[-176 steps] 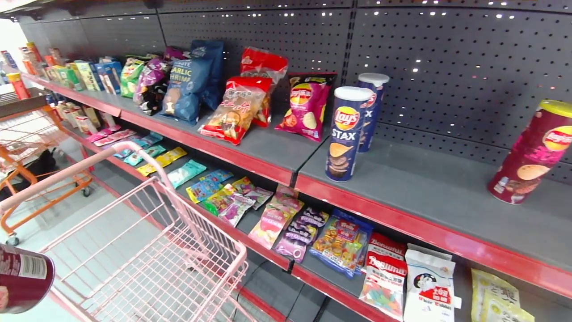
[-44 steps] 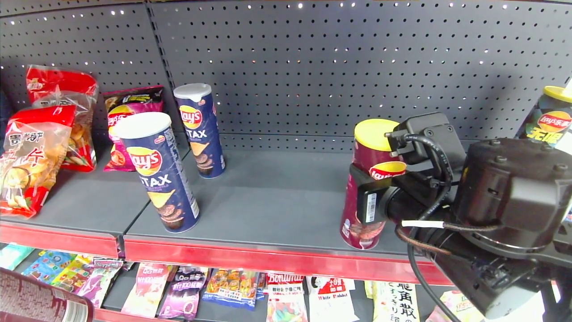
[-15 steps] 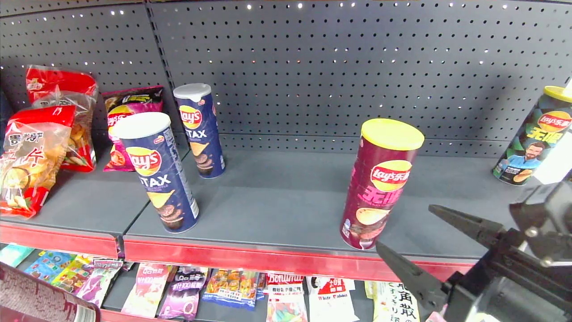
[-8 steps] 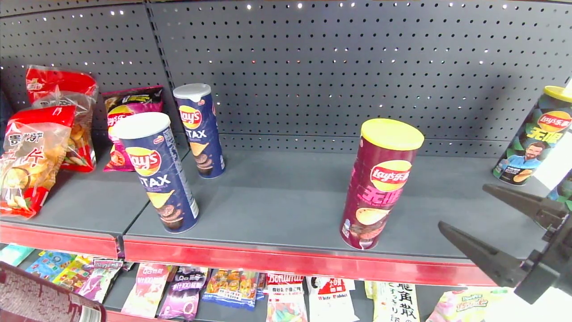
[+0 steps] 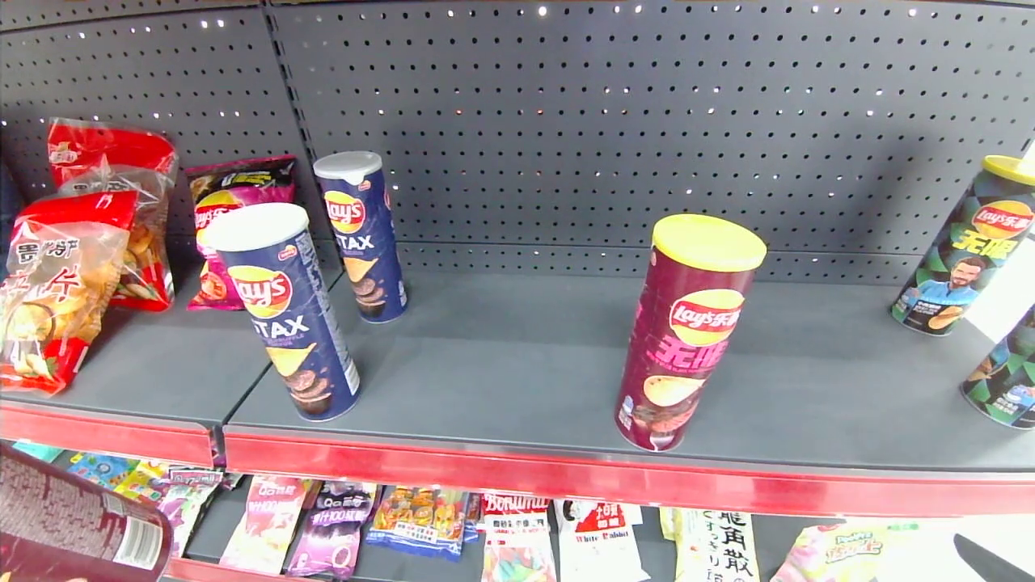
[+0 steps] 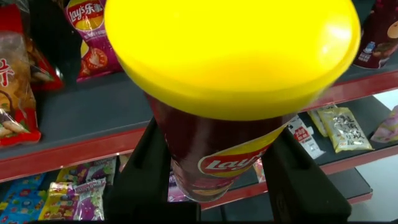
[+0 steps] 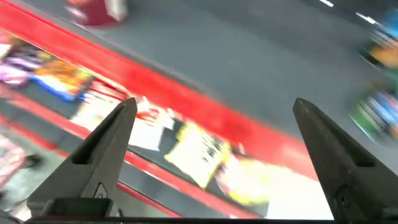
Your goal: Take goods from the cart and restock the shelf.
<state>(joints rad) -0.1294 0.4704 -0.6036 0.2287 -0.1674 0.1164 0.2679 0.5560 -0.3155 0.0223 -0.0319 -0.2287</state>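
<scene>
1. A left gripper point(image 6: 219, 155) clamps a maroon chip can point(image 6: 230, 124) by its sides, one black finger point(image 6: 146, 168) pressed against each flank and the yellow lid point(image 6: 230, 50) turned toward the wrist camera. From the head view the same can point(image 5: 73, 525) sits low at the robot's left, below and in front of the shelf point(image 5: 501, 364).

2. The right gripper point(image 7: 214, 106) is spread wide with nothing between its fingers, facing the shelf's red front edge point(image 7: 186, 93). One dark fingertip point(image 5: 982, 559) pokes in at the lower right of the head view.

3. A matching maroon can with a yellow lid point(image 5: 687, 331) stands upright near the front edge of the shelf, right of centre, well apart from its neighbours.

4. Two blue cans stand upright to the left of it, one at the front point(image 5: 283, 311) and one farther back point(image 5: 361, 234).

5. Two green-and-black cans, point(image 5: 962, 250) and point(image 5: 1003, 380), stand at the far right of the shelf.

6. Snack bags, red point(image 5: 48, 283) and pink point(image 5: 234, 218), lean at the left end, against the grey pegboard wall point(image 5: 566, 121).

7. Flat packets of sweets point(image 5: 420, 517) lie in a row on the lower shelf.
</scene>
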